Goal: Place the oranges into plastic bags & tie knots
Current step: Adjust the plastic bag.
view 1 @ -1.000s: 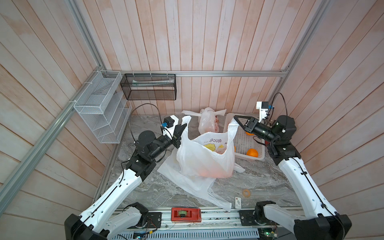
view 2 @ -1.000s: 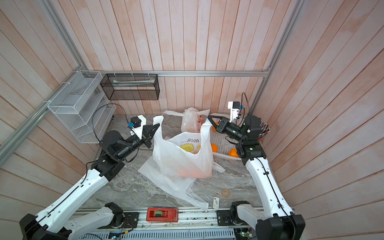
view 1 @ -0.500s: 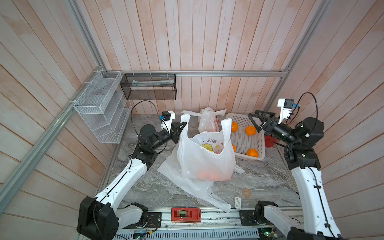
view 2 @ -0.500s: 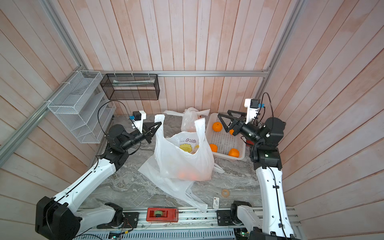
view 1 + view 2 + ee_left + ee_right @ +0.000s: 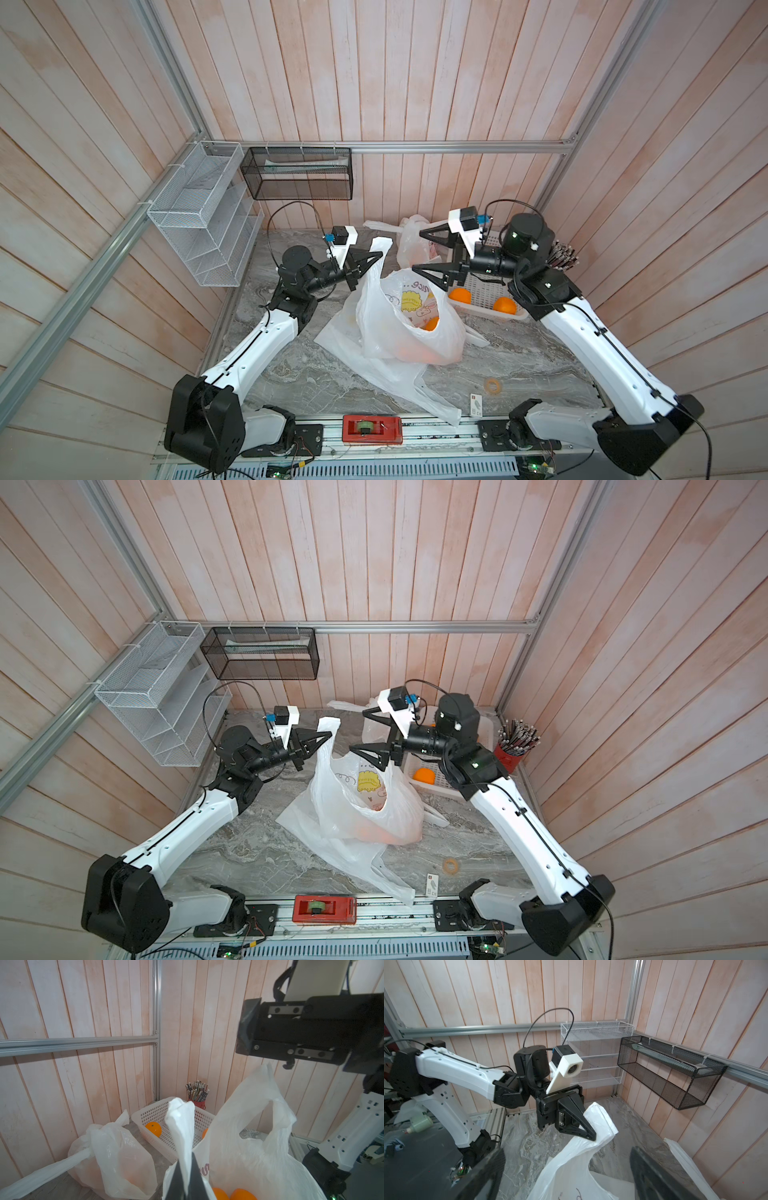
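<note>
An open plastic bag (image 5: 405, 332) (image 5: 357, 808) stands mid-table with oranges (image 5: 432, 323) (image 5: 242, 1194) inside. My left gripper (image 5: 377, 257) (image 5: 329, 733) (image 5: 187, 1169) is shut on one handle strip (image 5: 180, 1124) (image 5: 601, 1121) and holds it up. The other handle (image 5: 268, 1086) stands free just under my right gripper (image 5: 417, 251) (image 5: 357, 730) (image 5: 566, 1169), which is open wide above the bag's mouth and holds nothing. A filled bag (image 5: 411, 243) (image 5: 122, 1159) with a knot (image 5: 91, 1142) lies at the back. A flat bag (image 5: 399, 386) lies underneath. More oranges (image 5: 459, 296) (image 5: 153, 1128) are in the basket.
The white perforated basket (image 5: 484, 289) (image 5: 166, 1109) sits at the back right, behind the right gripper. A red cup of pencils (image 5: 514, 746) stands in the right corner. Wire racks (image 5: 208, 216) (image 5: 297, 174) hang on the walls. A tape ring (image 5: 493, 385) and a card (image 5: 476, 405) lie near the front.
My right gripper opened and let go of the bag's handle, swung back over the basket, then returned above the bag's mouth. The left gripper kept its hold.
</note>
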Controlling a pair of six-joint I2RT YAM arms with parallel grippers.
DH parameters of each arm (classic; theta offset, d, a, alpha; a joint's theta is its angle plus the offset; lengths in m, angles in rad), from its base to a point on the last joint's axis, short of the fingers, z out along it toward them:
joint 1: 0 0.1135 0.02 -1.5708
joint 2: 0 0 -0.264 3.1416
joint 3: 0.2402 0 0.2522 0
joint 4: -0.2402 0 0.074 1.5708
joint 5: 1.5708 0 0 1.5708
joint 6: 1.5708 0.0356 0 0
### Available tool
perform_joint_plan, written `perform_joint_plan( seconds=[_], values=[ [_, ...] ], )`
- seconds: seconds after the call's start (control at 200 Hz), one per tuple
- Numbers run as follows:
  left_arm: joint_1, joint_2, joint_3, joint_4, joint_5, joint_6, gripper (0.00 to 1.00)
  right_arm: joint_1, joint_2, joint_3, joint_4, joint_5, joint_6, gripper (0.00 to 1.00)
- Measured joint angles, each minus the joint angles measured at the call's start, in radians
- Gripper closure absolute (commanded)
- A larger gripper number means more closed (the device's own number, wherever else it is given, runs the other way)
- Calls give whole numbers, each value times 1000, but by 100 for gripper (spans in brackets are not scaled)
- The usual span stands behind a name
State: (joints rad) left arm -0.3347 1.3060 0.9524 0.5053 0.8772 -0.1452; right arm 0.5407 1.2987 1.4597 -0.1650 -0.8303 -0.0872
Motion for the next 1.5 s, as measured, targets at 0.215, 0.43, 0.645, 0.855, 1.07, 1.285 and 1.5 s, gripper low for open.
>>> perform_joint_plan(
  seconds=[0.215,0.43,0.645,0.855,1.07,1.285,1.5],
  values=[
    [0,33,7,61,89,25,100,4,192,185,-108,42,-162,3],
    [0,55,20,68,148,58,100,4,355,354,-233,20,-251,32],
    [0,64,39,68,159,73,100,4,400,378,-319,-43,-259,58],
    [0,85,41,68,157,74,100,4,400,376,-343,-113,-249,49],
    [0,95,45,68,142,74,100,4,370,319,-333,-157,-240,44],
    [0,99,53,68,139,73,100,4,365,315,-328,-166,-222,72],
    [0,106,57,69,137,72,81,3,365,315,-334,-166,-209,100]
  ],
)
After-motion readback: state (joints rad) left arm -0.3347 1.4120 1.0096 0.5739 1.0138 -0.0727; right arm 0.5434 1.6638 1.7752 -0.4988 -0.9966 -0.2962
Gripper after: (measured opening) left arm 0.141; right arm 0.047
